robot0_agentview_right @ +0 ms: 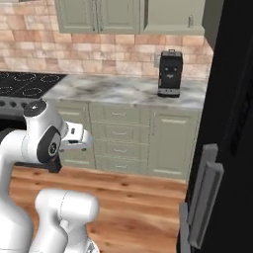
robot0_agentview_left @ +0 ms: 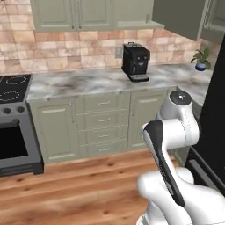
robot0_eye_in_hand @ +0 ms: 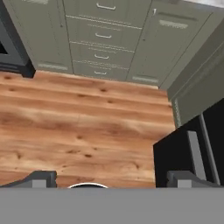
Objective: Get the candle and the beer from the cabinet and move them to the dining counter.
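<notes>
Sage-green cabinet [robot0_agentview_left: 72, 15] doors were closed above the marbled surface [robot0_agentview_left: 88, 81]; the hand [robot0_eye_in_hand: 111, 180] hung empty over the wood floor [robot0_eye_in_hand: 78, 127], fingers apart.

Worktop [robot0_agentview_left: 88, 81]: coffee machine [robot0_agentview_left: 135, 62] on it toward the right, potted plant [robot0_agentview_left: 201, 59] farther right at the corner; stove [robot0_agentview_left: 13, 90] at its left end; drawers [robot0_agentview_left: 103, 127] below, between two doors; wall cabinet [robot0_agentview_left: 72, 14] above; wooden floor [robot0_agentview_left: 79, 184] in front
</notes>
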